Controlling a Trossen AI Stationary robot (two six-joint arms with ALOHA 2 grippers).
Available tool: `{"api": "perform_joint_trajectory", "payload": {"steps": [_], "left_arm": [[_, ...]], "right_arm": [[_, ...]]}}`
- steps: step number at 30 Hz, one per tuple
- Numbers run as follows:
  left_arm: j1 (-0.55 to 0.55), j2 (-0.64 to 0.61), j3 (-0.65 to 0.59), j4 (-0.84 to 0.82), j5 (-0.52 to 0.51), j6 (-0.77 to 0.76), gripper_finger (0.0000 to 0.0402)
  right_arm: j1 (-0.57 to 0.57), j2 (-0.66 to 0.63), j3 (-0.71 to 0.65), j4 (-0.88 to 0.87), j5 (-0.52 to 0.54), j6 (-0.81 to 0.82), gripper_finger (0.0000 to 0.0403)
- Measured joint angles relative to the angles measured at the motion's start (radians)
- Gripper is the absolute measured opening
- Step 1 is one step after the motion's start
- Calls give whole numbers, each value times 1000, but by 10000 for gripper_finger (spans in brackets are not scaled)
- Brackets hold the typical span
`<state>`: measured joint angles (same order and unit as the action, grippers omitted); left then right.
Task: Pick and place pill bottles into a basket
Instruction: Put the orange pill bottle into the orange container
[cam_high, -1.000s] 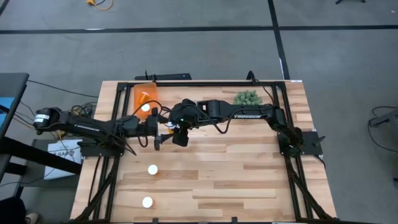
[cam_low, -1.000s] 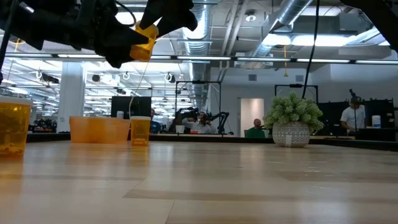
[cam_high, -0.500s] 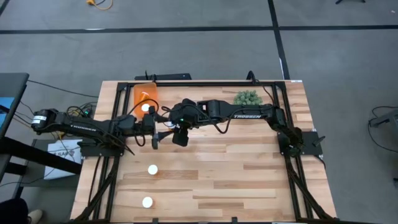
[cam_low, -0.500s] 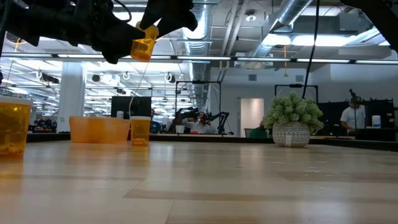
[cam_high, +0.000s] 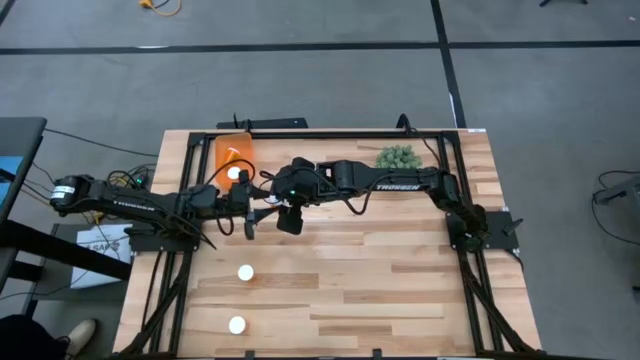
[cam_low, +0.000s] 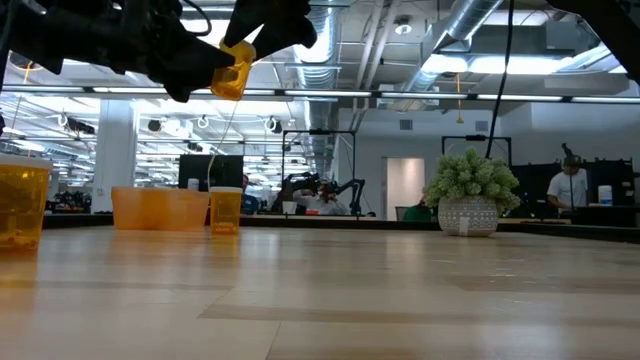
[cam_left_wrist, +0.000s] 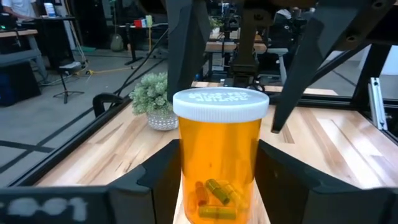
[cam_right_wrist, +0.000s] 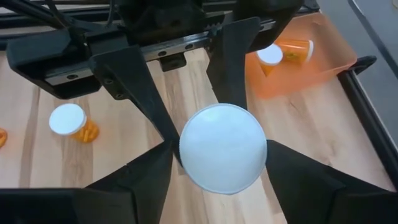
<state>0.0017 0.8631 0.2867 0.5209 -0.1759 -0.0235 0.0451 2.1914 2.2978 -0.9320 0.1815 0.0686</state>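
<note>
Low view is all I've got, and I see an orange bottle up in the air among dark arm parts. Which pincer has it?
Observer: In the left wrist view, the pill bottle stands upright in the left pincer, with a finger pressed against each side. The right pincer sits right over its cap.
Operator: Anything in the basket yet?
Observer: Yes. The right wrist view shows two bottles in the basket: a lying bottle and a capped bottle beside it.
Operator: Is the held one over the basket?
Observer: No. From the high view it hangs over bare wood beside the basket.
</note>
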Motion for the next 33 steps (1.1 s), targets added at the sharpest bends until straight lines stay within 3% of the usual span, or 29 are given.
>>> {"api": "perform_joint_trajectory", "payload": {"steps": [12, 19, 24, 33], "left_arm": [[0, 0, 0, -41, -61, 18, 171], [0, -29, 0, -94, -133, 49, 171], [0, -142, 0, -211, -238, 82, 171], [91, -446, 0, -450, -373, 107, 171]], "right_arm": [[-8, 0, 0, -14, 5, -62, 295], [-19, 0, 0, -183, 34, -39, 353], [-2, 0, -3, -302, 65, -4, 379], [60, -2, -125, -301, 198, 31, 376]]}}
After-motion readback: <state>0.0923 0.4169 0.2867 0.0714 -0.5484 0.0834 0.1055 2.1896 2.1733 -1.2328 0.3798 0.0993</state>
